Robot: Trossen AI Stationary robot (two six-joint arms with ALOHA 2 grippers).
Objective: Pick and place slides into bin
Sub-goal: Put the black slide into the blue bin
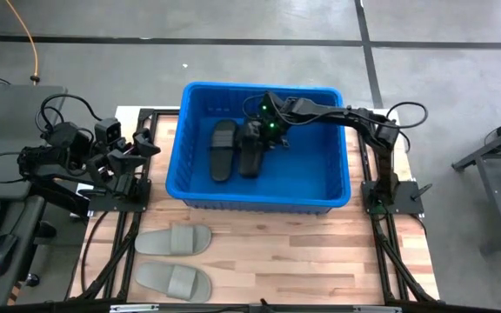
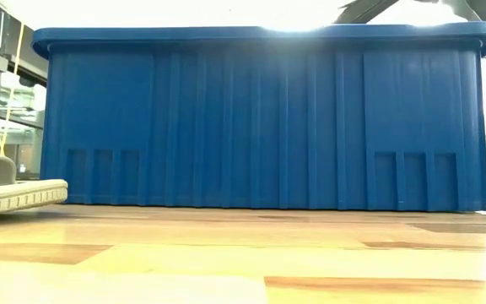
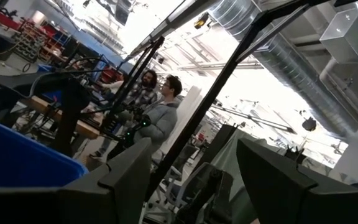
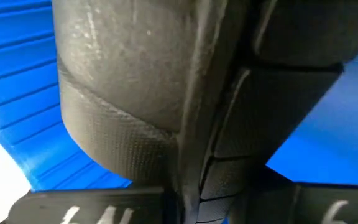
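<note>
The blue bin (image 1: 337, 187) stands at the table's far middle; its near wall (image 2: 260, 118) fills the low view. Inside, one black slide (image 1: 223, 149) lies flat on the bin floor. Beside it is a second black slide (image 1: 250, 155), with my right gripper (image 1: 261, 132) shut on it within the bin. Two light grey slides (image 1: 174, 241) (image 1: 174, 280) lie sole-down on the table near its front left; one shows in the low view (image 2: 7, 190). My left gripper (image 1: 142, 148) stands open at the table's left edge, pointing up into the room, with nothing between its fingers. My right gripper holds the second black slide at its far end (image 4: 185, 168), pinched between the two fingers (image 4: 86, 208). It reaches in slanting down from the bin's far right. The slide's strap (image 4: 117, 93) and sole (image 4: 278, 106) stretch away from the fingers. Whether it rests on the bin floor, I cannot tell.
The bin's high walls (image 1: 181, 139) surround the right gripper. Bare wooden table (image 1: 320, 261) lies to the right of the grey slides. Two people (image 3: 157, 99) stand in the room beyond the table. A dark metal frame (image 1: 494, 152) stands right of the table.
</note>
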